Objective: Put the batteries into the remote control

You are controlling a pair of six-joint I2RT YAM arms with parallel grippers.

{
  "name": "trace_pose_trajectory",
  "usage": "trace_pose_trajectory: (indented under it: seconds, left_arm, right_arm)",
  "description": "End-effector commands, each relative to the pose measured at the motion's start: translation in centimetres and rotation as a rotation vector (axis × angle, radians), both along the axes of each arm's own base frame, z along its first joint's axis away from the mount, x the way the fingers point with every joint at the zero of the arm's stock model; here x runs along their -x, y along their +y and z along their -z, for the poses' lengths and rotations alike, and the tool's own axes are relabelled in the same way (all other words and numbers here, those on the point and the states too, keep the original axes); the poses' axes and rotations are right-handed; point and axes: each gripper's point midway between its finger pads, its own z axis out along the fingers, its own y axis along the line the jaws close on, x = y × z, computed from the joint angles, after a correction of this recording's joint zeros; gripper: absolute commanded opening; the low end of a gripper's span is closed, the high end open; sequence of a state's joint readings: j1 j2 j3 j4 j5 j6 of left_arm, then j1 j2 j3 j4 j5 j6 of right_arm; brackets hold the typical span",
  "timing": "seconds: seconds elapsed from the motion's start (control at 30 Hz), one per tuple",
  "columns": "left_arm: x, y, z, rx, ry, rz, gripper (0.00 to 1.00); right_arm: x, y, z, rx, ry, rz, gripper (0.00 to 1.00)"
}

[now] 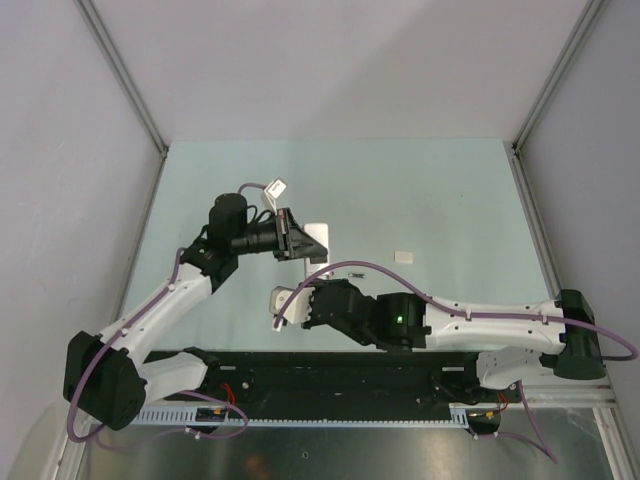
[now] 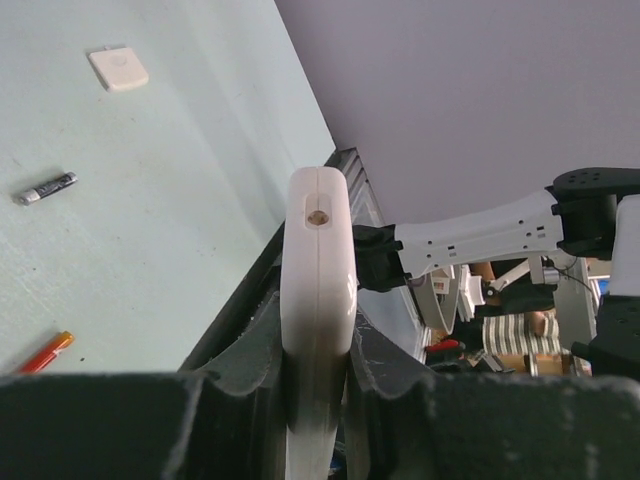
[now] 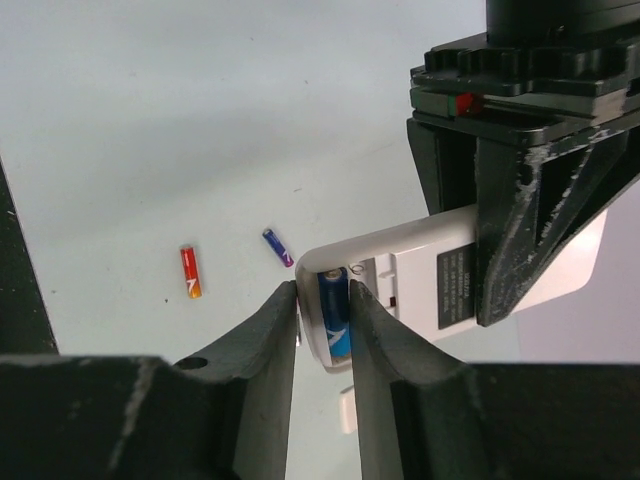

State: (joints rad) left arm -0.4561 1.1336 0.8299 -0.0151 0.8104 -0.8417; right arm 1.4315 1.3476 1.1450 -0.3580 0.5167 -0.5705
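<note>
My left gripper (image 1: 293, 238) (image 2: 318, 340) is shut on the white remote control (image 1: 318, 243) (image 2: 318, 260) and holds it edge-up above the table. In the right wrist view the remote (image 3: 400, 265) shows its plain back with the battery bay open. A bright blue battery (image 3: 335, 305) lies in the bay at the remote's end. My right gripper (image 1: 288, 305) (image 3: 323, 295) is opening round that end, its jaws against the end wall and the battery. On the table lie a red battery (image 3: 190, 272) (image 2: 45, 352), a dark blue-purple one (image 3: 277, 247) and a grey-silver one (image 2: 45, 188).
A small white rounded plate (image 1: 403, 257) (image 2: 118, 68) lies on the pale green table (image 1: 420, 200) right of the grippers. Grey walls close in the table on three sides. The black base rail (image 1: 330, 375) runs along the near edge.
</note>
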Motion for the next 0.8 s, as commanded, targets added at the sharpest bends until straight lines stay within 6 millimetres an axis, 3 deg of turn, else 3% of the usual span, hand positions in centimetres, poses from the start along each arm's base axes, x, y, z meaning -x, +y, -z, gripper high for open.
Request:
trace_pose_trajectory:
  seconds: [0.0, 0.77]
  left_arm:
    - [2.1, -0.7, -4.9, 0.135, -0.019, 0.103, 0.00]
    - [1.0, -1.1, -2.8, 0.110, 0.039, 0.079, 0.00]
  right_arm:
    - [-0.1, -3.6, 5.2, 0.220, 0.049, 0.044, 0.31]
    - [-1.3, -3.0, 1.4, 0.087, 0.028, 0.092, 0.41]
